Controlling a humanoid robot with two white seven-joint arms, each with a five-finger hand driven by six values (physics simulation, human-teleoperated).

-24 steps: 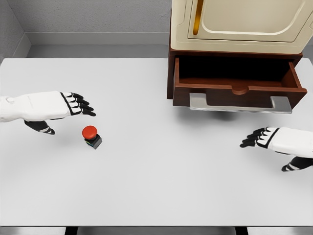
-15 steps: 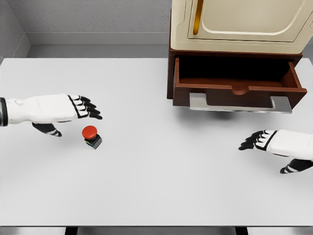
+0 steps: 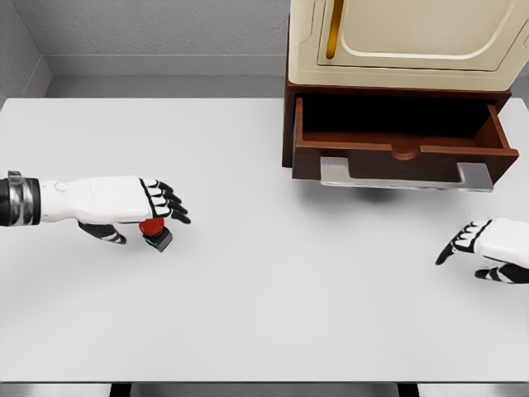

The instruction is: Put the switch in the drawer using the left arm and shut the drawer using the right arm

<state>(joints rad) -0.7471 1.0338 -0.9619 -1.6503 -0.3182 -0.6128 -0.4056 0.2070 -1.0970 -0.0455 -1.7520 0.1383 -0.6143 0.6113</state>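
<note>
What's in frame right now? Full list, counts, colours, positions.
Red push-button switch on a dark base: 1, red and black, table's left side, partly under the left hand.
Wooden drawer: 1, dark brown, pulled open, upper right, silver handle in front.
Cream cabinet: 1, cream with gold handle, above the drawer.
White table: 1, white, fills most of the view.
Left hand: 1, white with black fingers, spread over the switch.
Right hand: 1, white and black, right edge, resting open.

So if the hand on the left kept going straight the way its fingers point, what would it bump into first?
Probably nothing: the left hand points right and slightly toward the camera, over bare table. The red switch sits under it, and the drawer is farther back. Depth is uncertain.
</note>
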